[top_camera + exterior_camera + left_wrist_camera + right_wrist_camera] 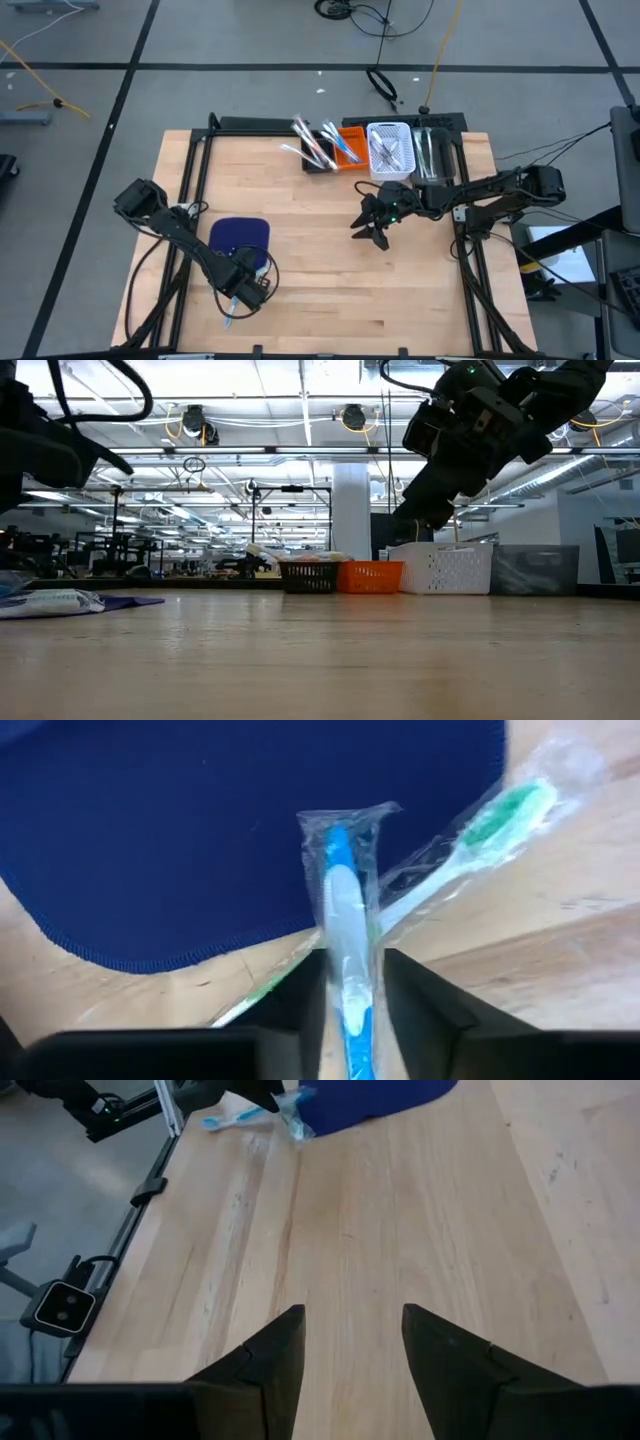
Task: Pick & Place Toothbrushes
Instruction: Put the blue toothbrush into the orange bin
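We're seeing a blue-and-white toothbrush (343, 920), a green-headed toothbrush (497, 820), a navy mat (200, 820), black (320, 158), orange (349, 145), white bins (390, 148).

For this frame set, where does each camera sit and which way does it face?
High: overhead, straight down on table, both arms.
Low: table height, level toward the bins; right gripper above.
Left wrist: past the left gripper, closing on a wrapped blue toothbrush by the blue mat.
Right wrist: past the open right gripper's fingers across bare wood.
Shared: the mat shows in high, left wrist and right wrist views.
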